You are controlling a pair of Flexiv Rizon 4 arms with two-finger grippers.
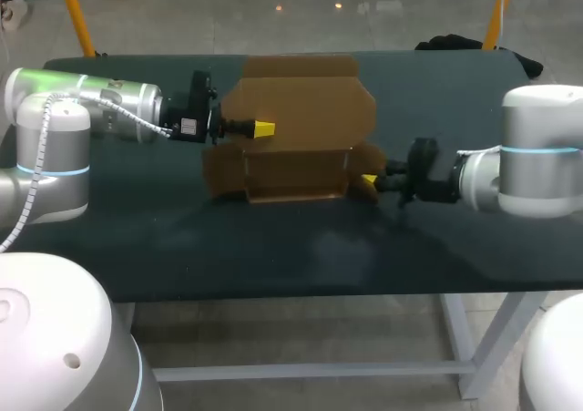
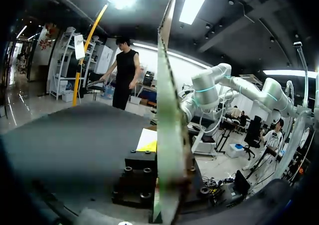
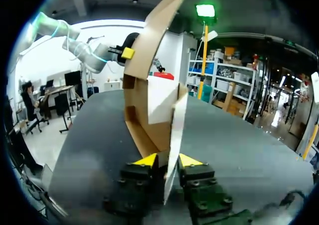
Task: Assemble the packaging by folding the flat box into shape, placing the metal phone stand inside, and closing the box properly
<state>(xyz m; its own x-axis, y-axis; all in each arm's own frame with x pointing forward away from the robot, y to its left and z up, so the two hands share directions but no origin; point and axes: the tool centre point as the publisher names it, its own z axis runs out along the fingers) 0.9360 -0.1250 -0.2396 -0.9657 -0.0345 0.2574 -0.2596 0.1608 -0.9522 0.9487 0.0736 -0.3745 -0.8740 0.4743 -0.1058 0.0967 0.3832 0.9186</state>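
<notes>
Yellow fingertips (image 3: 146,160) of the right gripper (image 3: 168,161) stood only a narrow way apart, with the thin edge of a cardboard flap running upright between them but loose, and the gripper was opening, so that arm was letting go of the box (image 1: 301,119) by that flap. From above, the fingertips sat at the low right end of the box, with the right arm coming in level over the table (image 1: 137,238) from its own side. The left gripper (image 2: 158,149) was closed to a slit. A tall sheet of card passed edge-on between its black finger blocks, one yellow tip lay flat against the near face, and the other tip was hidden behind the sheet. As far as I could see, it gripped the big lid panel near the edge on the left arm's side. The box itself was brown, only partly folded, and stood in the middle of the dark table between the two arms. Its wide panel with clipped corners was raised and leaning, a shallow walled tray was formed below it, and side flaps stuck out at either end. A black rumpled thing (image 1: 474,46) lay at the table's far right corner, well apart from the box; I could not tell what it was.
</notes>
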